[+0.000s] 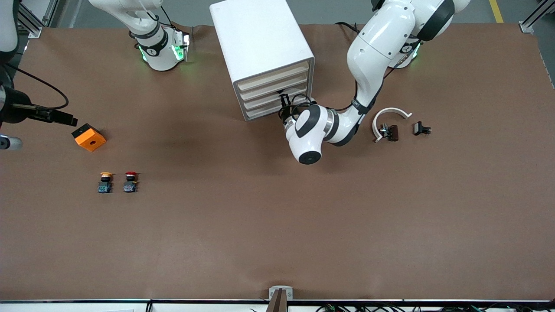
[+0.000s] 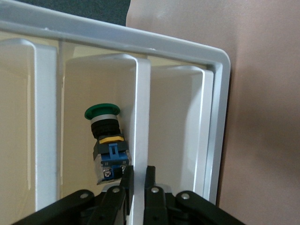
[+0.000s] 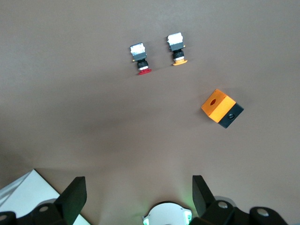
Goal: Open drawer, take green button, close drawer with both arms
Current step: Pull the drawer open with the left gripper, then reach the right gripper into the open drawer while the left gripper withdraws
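Your left end effector point(image 2: 137, 180) pinched the drawer's handle rib point(image 2: 142, 122) to pull it, green-capped button point(image 2: 107, 140) just beside; your right end effector point(image 3: 136, 194), spread wide, waited over the surface point(image 3: 70, 93).

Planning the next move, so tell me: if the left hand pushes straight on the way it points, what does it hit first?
The left hand is shut on a drawer handle of the cabinet. Straight on lies that drawer's front wall; the green button shows inside it, probably off the line.
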Tool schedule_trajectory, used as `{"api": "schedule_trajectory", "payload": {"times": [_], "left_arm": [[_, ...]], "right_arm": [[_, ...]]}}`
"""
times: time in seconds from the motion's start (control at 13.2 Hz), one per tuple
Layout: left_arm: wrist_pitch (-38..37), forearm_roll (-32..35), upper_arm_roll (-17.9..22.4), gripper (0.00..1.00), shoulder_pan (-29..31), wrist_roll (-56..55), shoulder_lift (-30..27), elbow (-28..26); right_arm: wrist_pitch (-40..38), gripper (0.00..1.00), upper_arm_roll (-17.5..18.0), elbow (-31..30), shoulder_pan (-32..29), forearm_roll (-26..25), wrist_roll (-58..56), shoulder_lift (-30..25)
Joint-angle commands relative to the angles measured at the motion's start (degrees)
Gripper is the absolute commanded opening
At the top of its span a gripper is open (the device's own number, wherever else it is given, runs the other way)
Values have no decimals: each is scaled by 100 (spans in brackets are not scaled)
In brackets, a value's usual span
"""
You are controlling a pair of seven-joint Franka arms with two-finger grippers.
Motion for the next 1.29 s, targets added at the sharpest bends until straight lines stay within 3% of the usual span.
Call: {"api": "schedule_trajectory", "payload": {"times": [0.0, 0.23, 0.38, 0.53, 0.61, 0.68, 0.98, 1.21], "left_arm": [[-28, 28, 93, 0, 161, -187, 39, 120], [-38, 98, 163, 0, 539, -196, 47, 435], [-46, 238, 286, 0, 750, -152, 39, 585], [-46, 256, 287, 8, 934, -117, 39, 744], [-46, 256, 287, 34, 1005, -108, 30, 779], [-46, 274, 295, 99, 1040, -108, 21, 849], [-46, 703, 296, 100, 1190, -108, -5, 1226], [-64, 1965, 269, 100, 1331, 267, -136, 1597]], "right_arm": [[-99, 100, -19, 76, 217, 37, 644, 14], [-82, 100, -10, 85, 585, 72, 1530, 14], [-20, 100, -19, 85, 753, 465, 1928, 22], [172, 100, -10, 76, 937, 669, 2235, 40], [321, 100, -10, 50, 1060, 678, 2463, 66], [488, 100, -10, -46, 1252, 679, 2700, 84], [1271, 100, -10, -293, 2297, 723, 4132, 206], [1867, 100, -10, -293, 3133, 1012, 5195, 452]]}}
